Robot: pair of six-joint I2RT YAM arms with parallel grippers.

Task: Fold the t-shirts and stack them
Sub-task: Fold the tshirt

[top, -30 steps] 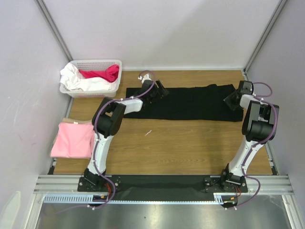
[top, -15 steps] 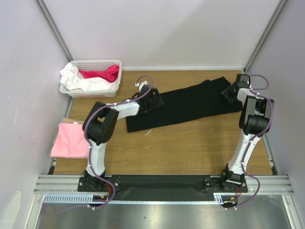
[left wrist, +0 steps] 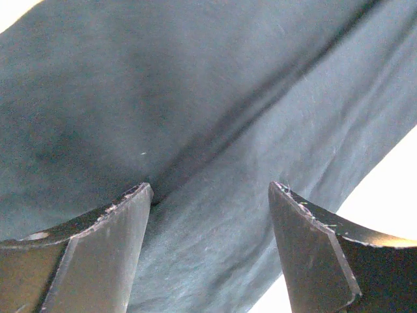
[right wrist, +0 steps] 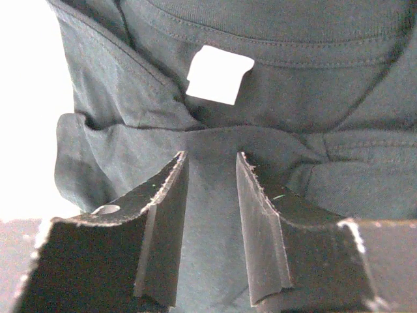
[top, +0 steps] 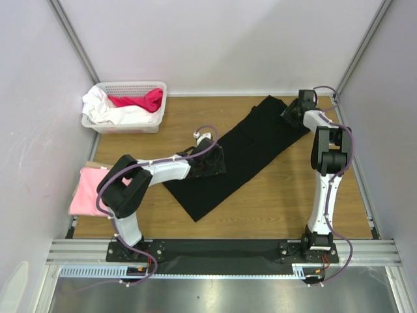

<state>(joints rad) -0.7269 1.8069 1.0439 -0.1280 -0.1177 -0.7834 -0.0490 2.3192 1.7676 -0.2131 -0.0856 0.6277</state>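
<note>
Top external view: the black t-shirt [top: 241, 153], already narrowed to a long band, lies slantwise on the counter [top: 287, 195] from the far right corner toward the middle. The pink t-shirt [top: 98, 190] sits folded at the left edge, and a basket [top: 124, 88] of white and red cloth fills the far left corner. The left gripper [top: 212, 163] rests over the band's nearer half; the right gripper [top: 291, 112] is at its far end. We judge the lengthwise fold done and the crosswise fold not yet begun. The next move calls for bringing one end squarely over the other while the middle is pinned, then carrying the packet onto the pink shirt. The left wrist view adds what the overhead cannot: the fingers [left wrist: 98, 248] stand wide apart above flat cloth crossed by one crease, gripping nothing. The right wrist view shows the far end to be the collar [right wrist: 273, 39] with its white label [right wrist: 219, 83]. There the jaws are narrow, but the cloth lies smooth in the gap, so we read a press on the cloth, not a pinch.
</note>
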